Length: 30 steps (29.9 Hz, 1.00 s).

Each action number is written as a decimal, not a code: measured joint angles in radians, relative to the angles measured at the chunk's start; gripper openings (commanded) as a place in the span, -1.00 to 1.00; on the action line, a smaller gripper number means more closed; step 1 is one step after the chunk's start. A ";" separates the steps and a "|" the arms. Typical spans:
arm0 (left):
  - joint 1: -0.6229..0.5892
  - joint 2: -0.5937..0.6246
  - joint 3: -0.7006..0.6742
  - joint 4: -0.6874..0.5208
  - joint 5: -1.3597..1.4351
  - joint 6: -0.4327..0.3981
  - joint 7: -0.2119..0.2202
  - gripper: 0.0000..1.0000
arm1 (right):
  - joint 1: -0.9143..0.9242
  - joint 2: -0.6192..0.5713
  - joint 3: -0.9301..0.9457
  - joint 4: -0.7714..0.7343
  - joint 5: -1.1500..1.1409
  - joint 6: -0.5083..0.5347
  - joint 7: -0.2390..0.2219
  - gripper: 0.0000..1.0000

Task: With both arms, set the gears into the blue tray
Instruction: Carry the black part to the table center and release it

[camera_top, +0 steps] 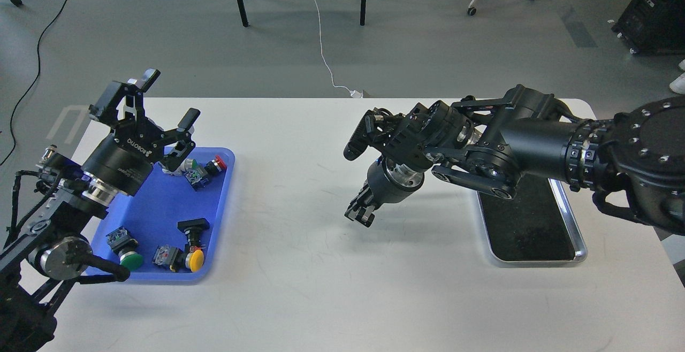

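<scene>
The blue tray lies at the table's left and holds several coloured-cap push-button switches. My left gripper hovers open over the tray's far left corner, with nothing between its fingers. My right arm reaches across from the right. Its gripper hangs fingers-down over the bare table centre, well right of the blue tray. Those fingers are drawn together; anything pinched between them is too small and dark to see. No gears show anywhere: the arm covers the far part of the silver tray.
A silver metal tray with black lining sits at the right, partly under my right forearm. Bare white tabletop stretches between the two trays. Chair legs and cables are on the floor beyond the table.
</scene>
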 measured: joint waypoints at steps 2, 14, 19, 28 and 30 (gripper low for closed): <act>0.001 0.001 0.000 0.000 0.000 0.000 0.000 0.96 | -0.009 0.000 -0.004 -0.006 0.000 0.000 0.000 -0.67; 0.028 0.004 -0.012 -0.001 0.000 -0.008 -0.001 0.96 | -0.052 0.000 -0.008 -0.012 0.001 0.000 0.000 -0.53; 0.032 0.005 -0.013 -0.001 0.000 -0.009 -0.002 0.96 | -0.056 0.000 -0.008 -0.019 0.004 0.000 0.000 -0.26; 0.033 0.007 -0.013 0.000 0.000 -0.009 -0.002 0.96 | -0.064 0.000 -0.010 -0.033 0.050 0.000 0.000 0.17; 0.033 0.007 -0.013 0.000 0.000 -0.009 -0.002 0.96 | -0.057 0.000 -0.010 -0.033 0.056 0.000 0.000 0.33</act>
